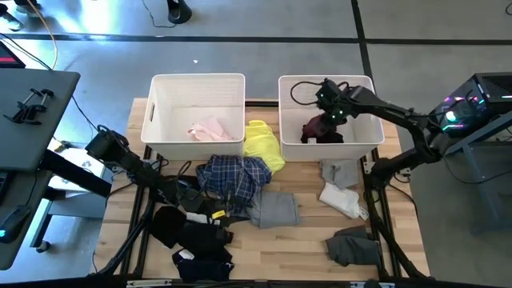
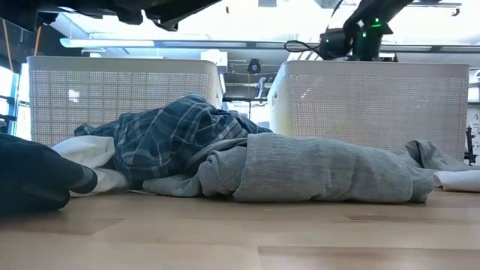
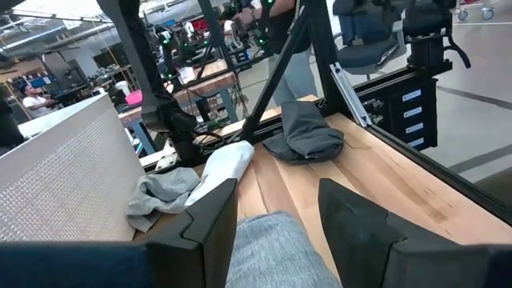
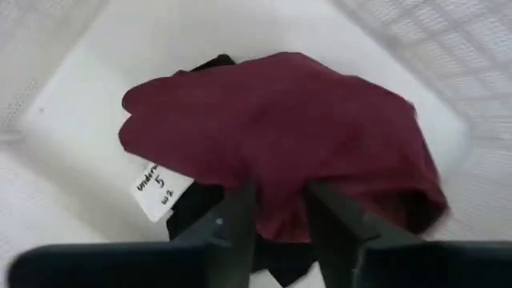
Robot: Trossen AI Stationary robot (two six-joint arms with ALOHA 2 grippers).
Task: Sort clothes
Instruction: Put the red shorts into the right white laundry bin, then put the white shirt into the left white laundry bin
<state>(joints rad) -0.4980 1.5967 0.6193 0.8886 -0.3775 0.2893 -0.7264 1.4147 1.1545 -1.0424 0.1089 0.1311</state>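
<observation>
We see the right gripper (image 4: pixel 276 212) over the right white plastic bin (image 1: pixel 366 144) at the table's far edge, fingers narrowly parted above the crumpled maroon fabric garment (image 4: pixel 280 136) inside, while the left gripper (image 3: pixel 276 220), open, hovers over the folded grey garment (image 1: pixel 274 210) mid-table.

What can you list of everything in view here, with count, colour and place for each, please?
Bins: two, white, far side of table; left bin, right bin.
Pink garment: one, in left bin.
Maroon garment: one, in right bin, over something black.
Yellow garment: one, between bins.
Plaid garment: one, blue, table centre.
Grey garments: three; centre, right, near right.
White garment: one, right.
Black garments: a heap, near left.
Left gripper: open above the centre grey garment.
Right gripper: open over maroon garment.
</observation>
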